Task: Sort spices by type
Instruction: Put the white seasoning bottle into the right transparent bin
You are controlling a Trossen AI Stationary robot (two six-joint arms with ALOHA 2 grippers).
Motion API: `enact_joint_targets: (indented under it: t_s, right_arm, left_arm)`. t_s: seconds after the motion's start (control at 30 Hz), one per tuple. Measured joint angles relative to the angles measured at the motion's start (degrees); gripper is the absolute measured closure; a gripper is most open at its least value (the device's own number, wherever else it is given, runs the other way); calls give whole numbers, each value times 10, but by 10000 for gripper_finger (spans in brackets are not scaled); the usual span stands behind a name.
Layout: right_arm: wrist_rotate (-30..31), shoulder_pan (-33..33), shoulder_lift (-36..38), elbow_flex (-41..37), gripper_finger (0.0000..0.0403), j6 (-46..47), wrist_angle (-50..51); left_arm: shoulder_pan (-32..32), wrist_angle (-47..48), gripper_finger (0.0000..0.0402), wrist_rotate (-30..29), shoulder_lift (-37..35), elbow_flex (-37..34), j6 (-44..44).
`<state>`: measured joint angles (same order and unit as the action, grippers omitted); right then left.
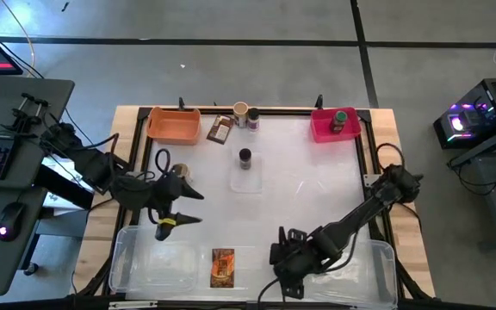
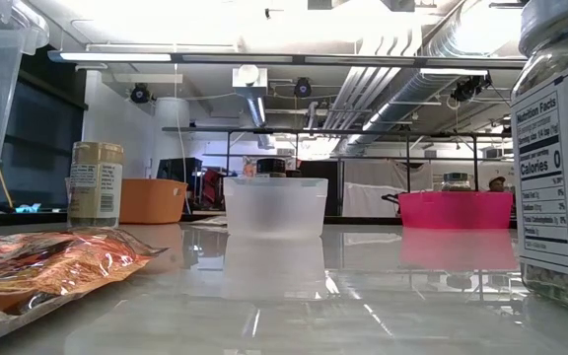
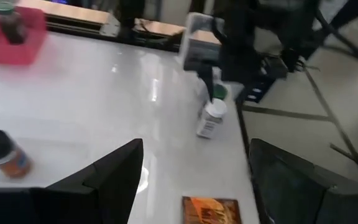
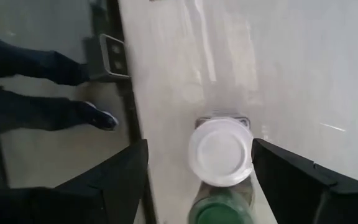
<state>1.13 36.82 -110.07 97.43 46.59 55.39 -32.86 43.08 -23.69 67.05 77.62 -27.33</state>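
We judged the chief risk lay at the near edge of the bench (image 1: 300, 185), where the right gripper (image 4: 197, 171) hung with its jaws spread directly over a white-capped jar (image 4: 220, 152) and a green-capped jar (image 4: 219, 208) that stood touching each other. A descent not centred on one cap could have pinched both or knocked one off the edge, which lay just beside them.

The left gripper (image 1: 179, 207) hovered over the bench's left side, jaws spread and empty, near the clear tub (image 1: 136, 258) at the front; a low swing could have clipped it.

Of the rest, the orange bin (image 1: 174, 127) and pink bin (image 1: 334, 129) sat at the far corners, the pink one holding a green-capped jar (image 1: 340, 116). Between them lay a brown packet (image 1: 220, 129) and two jars (image 1: 245, 114). A dark-capped jar (image 1: 245, 157) stood mid-bench inside a small clear bin (image 2: 274, 205), and an orange packet (image 1: 222, 265) lay at the front. Nothing stood between the right gripper and its jars.
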Motion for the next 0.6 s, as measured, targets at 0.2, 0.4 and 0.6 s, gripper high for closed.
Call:
enact_joint_targets:
  t_s: [0.2, 0.4, 0.6]
  right_arm:
    - [5, 3, -17, 0, 123, -38, 4]
    - [35, 3, -17, 0, 123, -42, 22]
    - [34, 3, -17, 0, 123, -63, 22]
  left_arm:
    - [2, 0, 119, -16, 2, 0, -10]
    - [2, 0, 119, -46, 2, 0, -12]
    - [2, 0, 119, -47, 2, 0, -11]
